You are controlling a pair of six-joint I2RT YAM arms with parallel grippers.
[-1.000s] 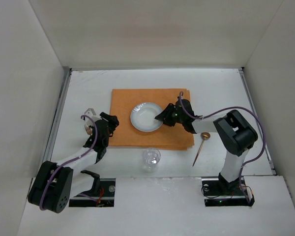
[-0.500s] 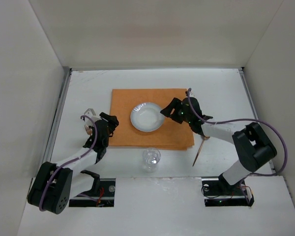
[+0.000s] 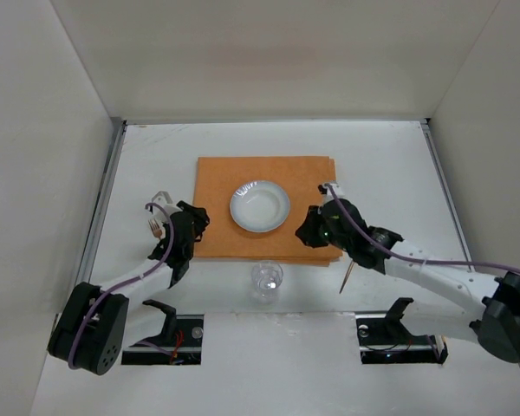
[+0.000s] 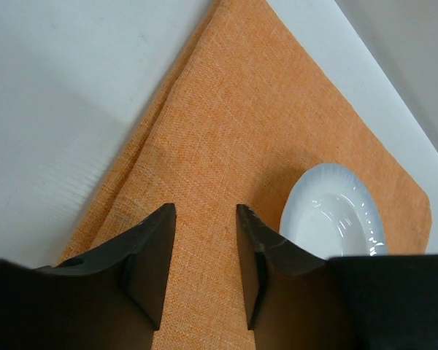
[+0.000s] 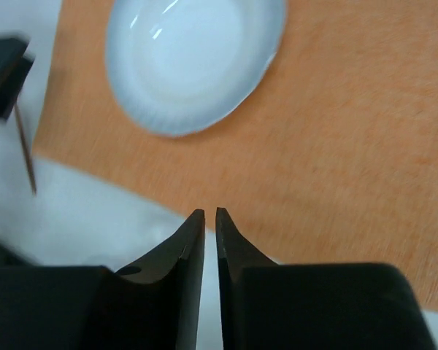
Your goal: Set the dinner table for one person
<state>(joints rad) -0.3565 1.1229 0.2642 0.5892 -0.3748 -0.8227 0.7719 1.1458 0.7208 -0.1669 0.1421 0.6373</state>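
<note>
Right hand [image 5: 210, 213] (pressed together, empty) and left hand [image 4: 206, 211] (spread apart) above flat, matte white tabletop [image 3: 373, 156] edged by thin metal strips [image 3: 109, 178].

white arm links [image 3: 433, 276], black joints [image 3: 91, 325], purple cables [image 3: 451, 265], black tapered end effector fingers [image 4: 150, 262]

Orange placemat [image 3: 217, 182], white plate [image 3: 259, 206] on it; clear glass [image 3: 267, 279], thin stick [image 3: 347, 277]

Matte white dinner table [image 3: 390, 156], metal strips [image 3: 104, 198] along left and right edges. Directly on top:
- orange placemat [image 3: 217, 186] at centre
- clear glass [image 3: 267, 279] by near edge, just beside placemat
- thin brown utensil handle [image 3: 347, 278] toward near right corner
- small pale item [image 3: 159, 197] toward left edge
</note>
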